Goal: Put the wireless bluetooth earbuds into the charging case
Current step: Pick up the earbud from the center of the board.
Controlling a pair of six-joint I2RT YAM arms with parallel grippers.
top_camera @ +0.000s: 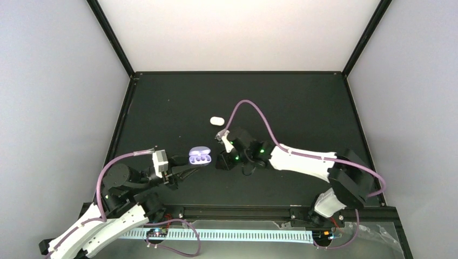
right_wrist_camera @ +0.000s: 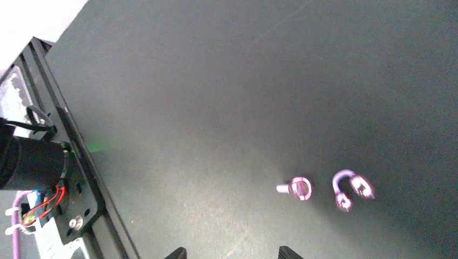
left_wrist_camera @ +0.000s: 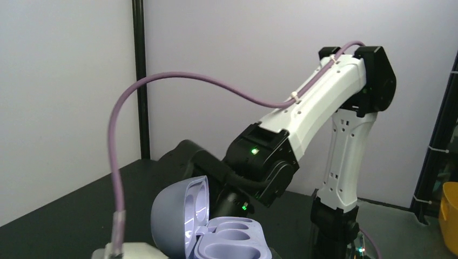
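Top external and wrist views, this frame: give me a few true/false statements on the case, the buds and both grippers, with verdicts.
1. The charging case has its lid open. True.
2. Both wells hold earbuds. False: the wells that show look empty.
3. The right gripper is clamped on a bud. False: its fingertips stand apart with nothing between them. The earbuds lie on the table ahead.
4. A white oval object lies on the table, apart from the case. True.
5. The left gripper is far from the case. False: it is shut at the case's near end.
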